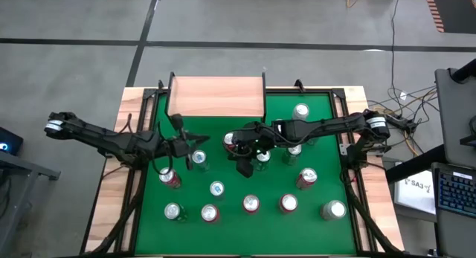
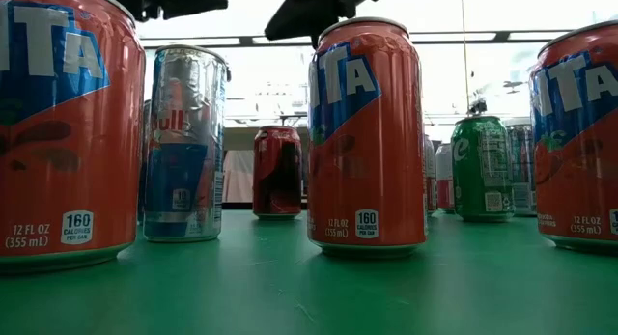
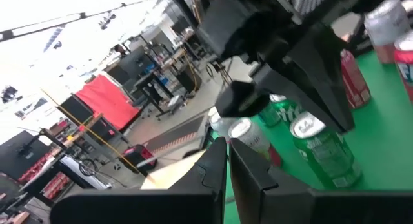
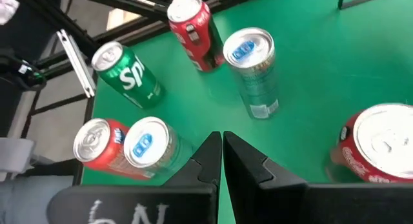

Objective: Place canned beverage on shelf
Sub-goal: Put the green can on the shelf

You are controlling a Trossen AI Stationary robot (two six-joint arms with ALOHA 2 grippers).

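Shelf (image 1: 216,97), light-wood rectangular board on thin black legs, sits at green table's (image 1: 312,221) far edge, top bare. Canned beverages, approx a dozen red, green & silver cans (image 1: 251,204), stand on the table. Left gripper (image 1: 181,145) & right gripper (image 1: 245,167) hover mid-table, both w/ fingers closed, holding nothing.

Orange cans (image 2: 366,137) close; silver-blue can (image 2: 183,147), green can (image 2: 483,168) behind.

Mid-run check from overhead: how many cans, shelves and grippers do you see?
Cans: 15, all on the green table
Shelf: 1
Grippers: 2, left gripper and right gripper, over the cans
Total: 18
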